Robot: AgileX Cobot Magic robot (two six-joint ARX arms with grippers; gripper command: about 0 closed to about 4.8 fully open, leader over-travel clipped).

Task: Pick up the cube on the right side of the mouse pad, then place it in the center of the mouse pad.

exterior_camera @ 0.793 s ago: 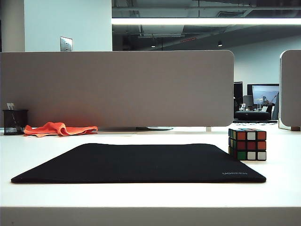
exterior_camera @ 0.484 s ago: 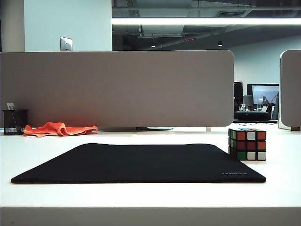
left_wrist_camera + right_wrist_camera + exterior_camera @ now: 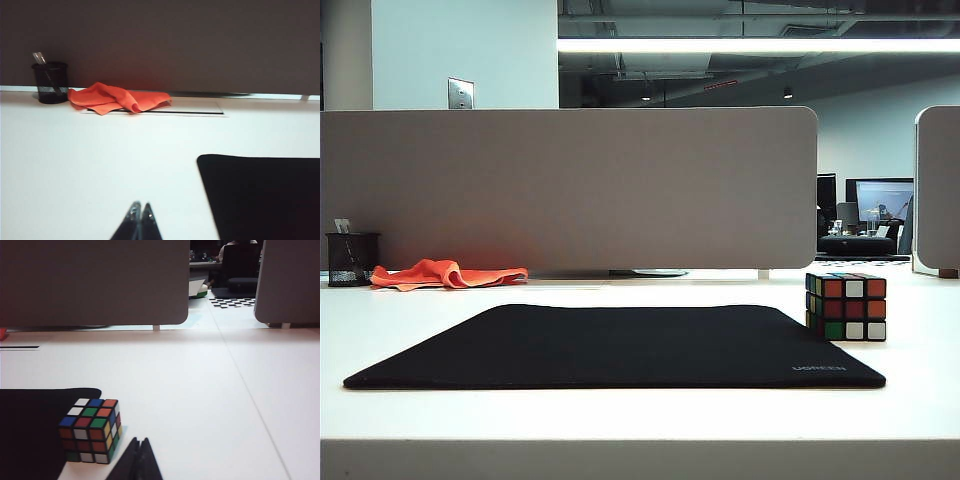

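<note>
The cube (image 3: 846,306) with red, orange, white and green stickers sits on the white table, just off the right edge of the black mouse pad (image 3: 620,345). In the right wrist view the cube (image 3: 90,430) stands beside the mouse pad's corner (image 3: 35,430), a short way ahead of my right gripper (image 3: 140,441), which is shut and empty. My left gripper (image 3: 140,205) is shut too, holding nothing, over bare table near the mouse pad's other side (image 3: 265,195). Neither arm appears in the exterior view.
An orange cloth (image 3: 445,273) and a black mesh pen cup (image 3: 351,259) lie at the back left against a grey divider panel (image 3: 570,185). A second panel (image 3: 938,190) stands at the far right. A seam runs along the table (image 3: 250,395).
</note>
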